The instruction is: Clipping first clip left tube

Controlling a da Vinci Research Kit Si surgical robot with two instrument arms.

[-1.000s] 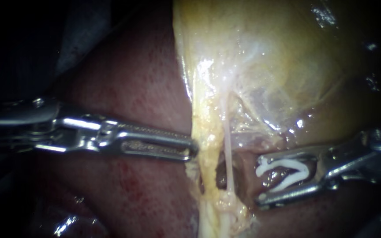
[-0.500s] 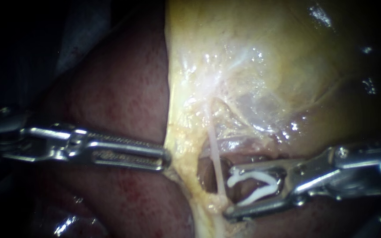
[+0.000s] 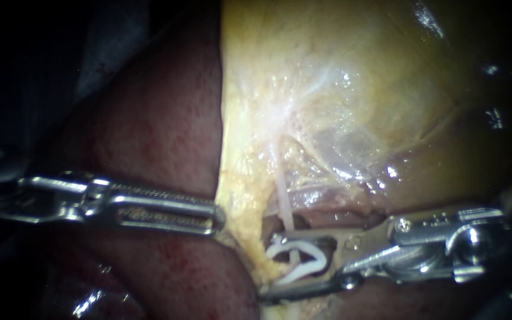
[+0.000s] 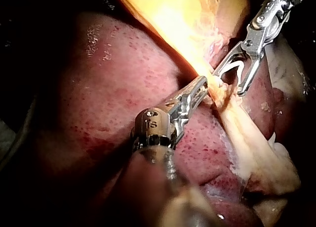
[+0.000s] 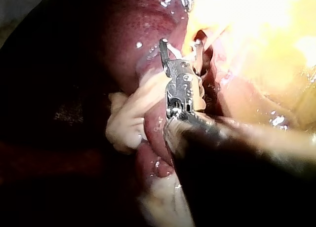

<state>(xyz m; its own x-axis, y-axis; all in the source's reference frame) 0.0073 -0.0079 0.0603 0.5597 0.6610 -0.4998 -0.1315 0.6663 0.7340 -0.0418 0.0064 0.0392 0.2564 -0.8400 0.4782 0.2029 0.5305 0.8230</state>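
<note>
Since half a second ago our right instrument point(image 3: 266, 266) has slid toward 9 o'clock against the tissue. Its clip point(image 3: 310, 248), which then sat just off the tube's 3 o'clock side, now straddles the tube point(image 3: 284, 204). The jaws stand apart and grasp the clip, one leg seated along each jaw, and the tube's lower end crosses between the legs near the jaw tips. We cannot tell whether the clip presses on it. From there the tube runs toward 12 o'clock into the gallbladder point(image 3: 339, 89). Our left instrument point(image 3: 216, 216) comes in from 9 o'clock and has kept its place, its jaws clenched on the gallbladder's yellow edge, near the tube at its 9 o'clock. Behind it lies the liver point(image 3: 149, 130). In the left wrist view the right jaws sit just ahead of the left tips, close but apart.
</note>
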